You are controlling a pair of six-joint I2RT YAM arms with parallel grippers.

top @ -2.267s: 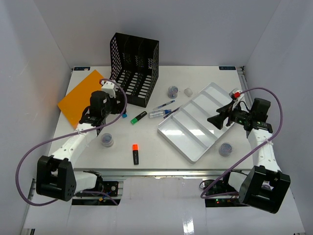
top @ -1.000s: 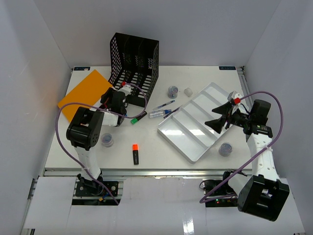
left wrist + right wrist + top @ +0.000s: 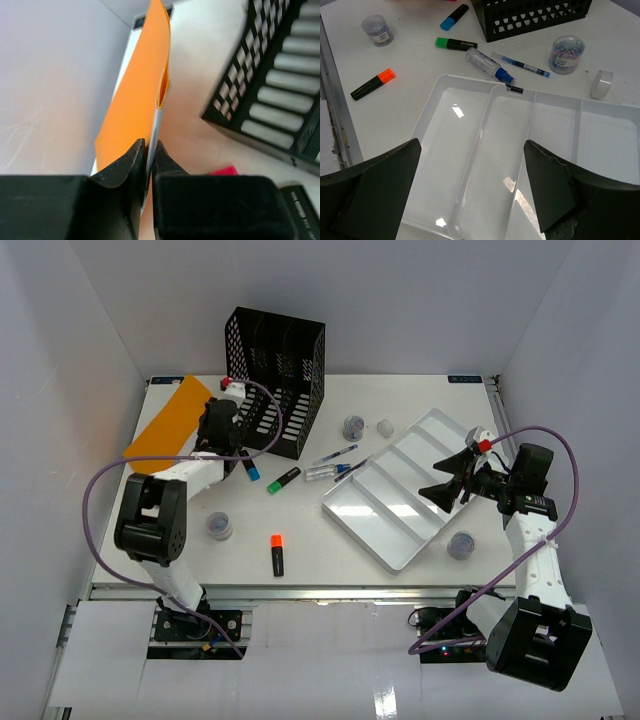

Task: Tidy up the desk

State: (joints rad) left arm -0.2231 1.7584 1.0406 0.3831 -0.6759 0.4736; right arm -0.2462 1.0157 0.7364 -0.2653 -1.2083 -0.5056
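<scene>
The desk (image 3: pixel 310 560) is spanning the whole workspace, with the black mesh file holder (image 3: pixel 275 380) standing on its far half, left of centre.

Left gripper (image 3: pixel 215 425) is sitting just left of the holder, fingers (image 3: pixel 131 160) nearly closed and pinching the bottom edge of the orange folder (image 3: pixel 168 425). The folder is tilting up on edge, not lying flat. In the wrist view its long axis is running straight away from the fingers, and the holder's slots are lying to the right of it, near but apart.

Judgement: the next move is likely filing the folder into the holder. That means carrying it right and keeping it edge-on to the slot dividers. The left arm is the nearer one by far.

Right gripper (image 3: pixel 445 485) is hovering well right of the holder over the white tray (image 3: pixel 385 530), jaws spread wide and holding nothing.

Loose items are lying in front of and right of the holder: green highlighter (image 3: pixel 284 480), orange-capped highlighter (image 3: pixel 276 554), pen (image 3: pixel 335 455), clip jar (image 3: pixel 354 427) and tape roll (image 3: pixel 384 427).

Labels: small print on a black marker in the left wrist view, unreadable. No brand is showing anywhere.
</scene>
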